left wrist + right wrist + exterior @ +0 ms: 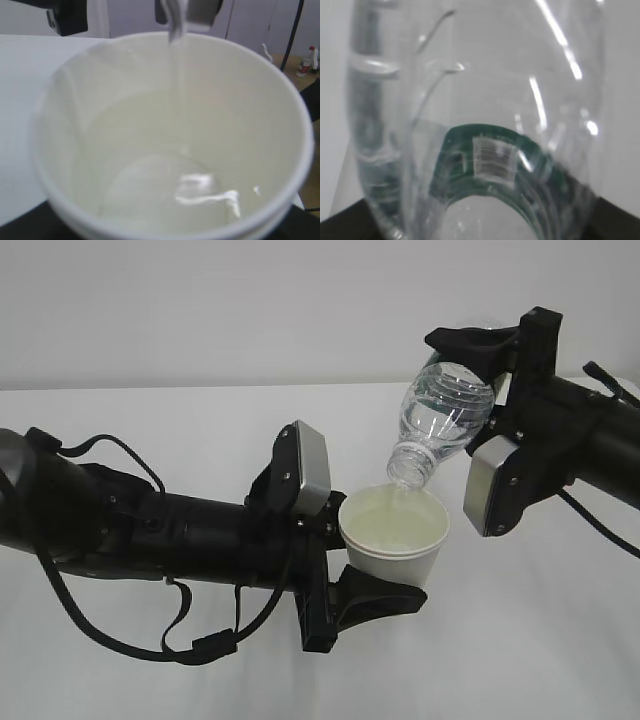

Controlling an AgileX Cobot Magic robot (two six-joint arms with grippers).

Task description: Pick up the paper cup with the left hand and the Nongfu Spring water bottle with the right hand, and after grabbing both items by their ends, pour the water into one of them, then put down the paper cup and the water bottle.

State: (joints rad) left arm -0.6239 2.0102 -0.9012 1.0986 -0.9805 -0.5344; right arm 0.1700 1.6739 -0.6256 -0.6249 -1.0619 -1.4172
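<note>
the paper cup (394, 536) sits up in the air over the white table (200, 440), upright, gripped low on its body by the left hand (372, 598), black fingers clamped round the base on both sides. above and to the right, the nongfu spring water bottle (445, 415) is tipped steeply, neck down, its open mouth right at the far rim of the cup. the right hand (490, 345) has the bottle by its bottom end, fingers closed on the ribbed plastic, grey plate hanging just beside the cup's right side.

and there's the pour: from the left wrist view a thin stream of the water (177, 65) drops from the bottle mouth at the top edge, straight down the far inner wall of the cup (75, 125), and a shallow pool glints at the bottom, bright reflections on it. cream-yellow inside, rolled white rim all round.

right wrist view is filled with the bottle (485, 75), clear ribbed wall, a dark green band of label (490, 150) curving across the lower part, water still visible inside on the left. exterior view agrees: the bottle's upper belly holds clear liquid behind the ribs. both arms are held off the table, cup and bottle mouth touching or as good as, hard to say which.
</note>
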